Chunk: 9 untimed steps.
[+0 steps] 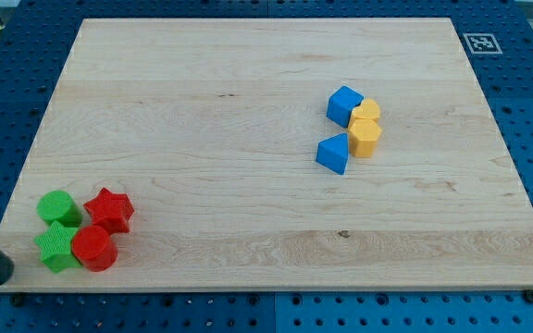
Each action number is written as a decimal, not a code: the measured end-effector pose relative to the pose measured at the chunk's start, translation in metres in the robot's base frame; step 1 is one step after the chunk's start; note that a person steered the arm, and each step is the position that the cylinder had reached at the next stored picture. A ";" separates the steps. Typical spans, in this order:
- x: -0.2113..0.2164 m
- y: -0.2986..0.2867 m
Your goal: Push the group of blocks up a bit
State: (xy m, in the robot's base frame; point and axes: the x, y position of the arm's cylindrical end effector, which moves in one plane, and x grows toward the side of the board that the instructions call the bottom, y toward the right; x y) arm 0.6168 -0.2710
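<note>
A group of blocks lies at the view's bottom left of the wooden board point(248, 92): a green round block point(58, 206), a green star point(56, 247), a red star point(110, 209) and a red cylinder point(93, 249), all touching or nearly touching. My tip point(1, 274) is at the board's bottom-left corner, just left of and slightly below the green star, with a small gap between them. The rod runs off the view's left edge.
A second cluster sits right of centre: a blue cube point(344, 104), a small yellow block point(367, 112), a yellow hexagon point(365, 138) and a blue wedge-like block point(333, 154). A black-and-white marker point(480, 43) is off the board's top right corner.
</note>
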 end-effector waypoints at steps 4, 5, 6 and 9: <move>-0.008 0.116; -0.008 0.116; -0.008 0.116; -0.061 0.144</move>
